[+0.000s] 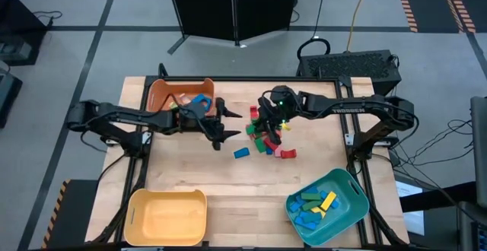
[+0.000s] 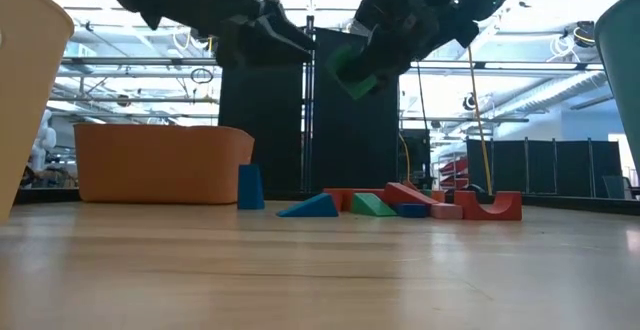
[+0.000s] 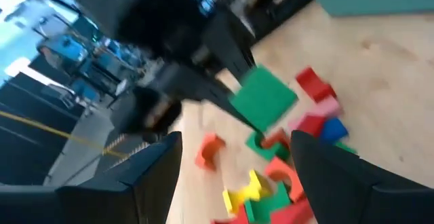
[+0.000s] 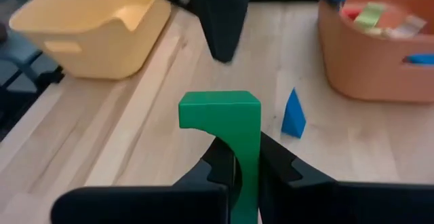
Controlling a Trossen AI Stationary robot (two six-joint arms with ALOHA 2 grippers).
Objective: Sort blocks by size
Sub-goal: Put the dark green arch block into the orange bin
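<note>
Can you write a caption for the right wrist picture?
Right hand holds a green wooden arch block above the table, shut on it.

Your light wooden tabletop point(image 1: 228, 182) fills the middle of the high view. On it, at the upper left, sits an orange bin point(image 1: 163, 93); at the lower left a yellow bin point(image 1: 167, 217); at the lower right a teal bin point(image 1: 346, 194). Just right of centre you have a loose pile of blocks point(image 1: 266, 141) lying on the wood, with one blue wedge block point(image 1: 241, 153) lying just left of the pile, apart from it.
</note>
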